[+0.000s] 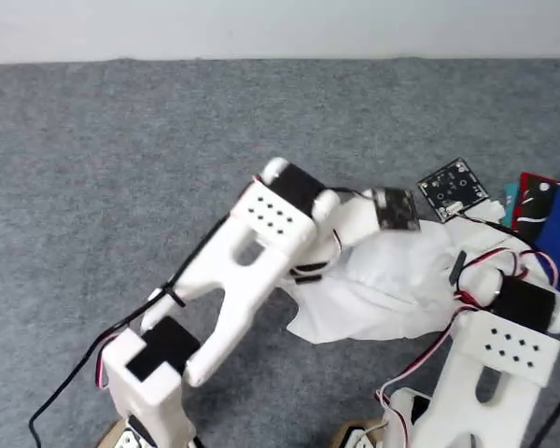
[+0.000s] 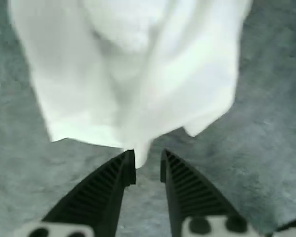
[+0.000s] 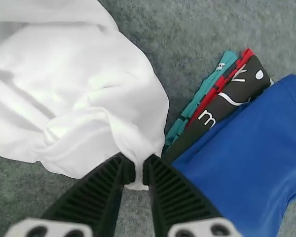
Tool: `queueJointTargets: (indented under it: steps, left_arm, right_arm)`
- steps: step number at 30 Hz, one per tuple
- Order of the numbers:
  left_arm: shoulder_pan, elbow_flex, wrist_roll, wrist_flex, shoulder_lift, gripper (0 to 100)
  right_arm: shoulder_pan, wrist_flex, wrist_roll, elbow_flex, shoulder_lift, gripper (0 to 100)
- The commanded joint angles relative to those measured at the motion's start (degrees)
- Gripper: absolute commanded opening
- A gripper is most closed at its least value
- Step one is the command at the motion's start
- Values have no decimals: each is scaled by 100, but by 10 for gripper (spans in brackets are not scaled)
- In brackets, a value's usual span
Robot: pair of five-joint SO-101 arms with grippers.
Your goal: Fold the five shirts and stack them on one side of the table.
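Note:
A white shirt [image 1: 392, 289] lies bunched at the middle right of the grey table, between the two arms. In the left wrist view my left gripper [image 2: 148, 163] has a pointed tip of the white shirt [image 2: 138, 74] between its narrowly parted fingers, and the cloth fans out from there. My right gripper [image 3: 139, 170] is shut on another edge of the white shirt [image 3: 64, 89], with a small tab of cloth poking through. A stack of folded shirts [image 1: 532, 201] sits at the right edge, with a blue shirt [image 3: 237, 163] on top.
Teal [image 3: 197, 108], red and black [image 3: 227, 98] folded shirts show under the blue one, right beside the white shirt's edge. The grey felt table top [image 1: 121, 168] stretches bare to the left and back. Cables trail from both arms near the front edge.

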Motion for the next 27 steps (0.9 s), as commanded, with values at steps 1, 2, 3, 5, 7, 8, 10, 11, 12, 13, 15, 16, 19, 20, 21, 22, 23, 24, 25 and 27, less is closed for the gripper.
queueJointTargets:
  steps: [1,2,3,5,7,8,10,11,12,13,15,16,19,20,21,22,23,24,25,27]
  left_arm:
    - [492,505,149,158,-387,99]
    - [624,699,202,149,-387,99]
    - [738,857,255,149,-378,99]
    - [870,1130,325,97,-369,98]
    - [870,1376,334,-114,-369,98]
    - [844,1490,343,-246,-369,98]
    - [765,1692,352,-510,-360,98]
    - [738,1815,352,-659,-360,98]
    - [730,1930,352,-809,-360,98]
    - [703,2044,352,-949,-360,98]
    - [668,2246,352,-1222,-360,99]
    - [659,2334,352,-1363,-360,99]
    - [659,2501,360,-1670,-352,99]
    - [659,2536,360,-1749,-352,99]
    - [668,2580,360,-1829,-352,99]
    - [668,2633,360,-1916,-352,99]
    - [668,2677,360,-1996,-352,99]
    - [668,2712,369,-2066,-352,99]
    - [668,2747,369,-2101,-352,99]
    - [668,2765,369,-2101,-343,99]
  right_arm:
    - [84,-110,-26,-97,-48,9]
    - [84,-110,-26,-97,-48,9]
    - [84,-110,-26,-97,-48,9]
    - [84,-110,-26,-97,-48,9]
    - [84,-110,-26,-97,-48,9]
    - [84,-110,-26,-97,-48,9]
    - [84,-110,-44,-97,-48,9]
    - [84,-110,-44,-97,-48,9]
    - [84,-110,-44,-97,-48,9]
    - [84,-110,-44,-97,-48,9]
    - [84,-110,-44,-97,-48,9]
    - [84,-110,-44,-97,-48,9]
    - [84,-110,-44,-97,-48,9]
    - [84,-110,-44,-97,-48,9]
    - [84,-110,-44,-97,-48,9]
    - [84,-110,-44,-97,-48,9]
    - [84,-110,-35,-97,-48,9]
    - [84,-110,-35,-97,-48,9]
    - [84,-110,-35,-97,-48,9]
    - [84,-110,-35,-97,-48,9]
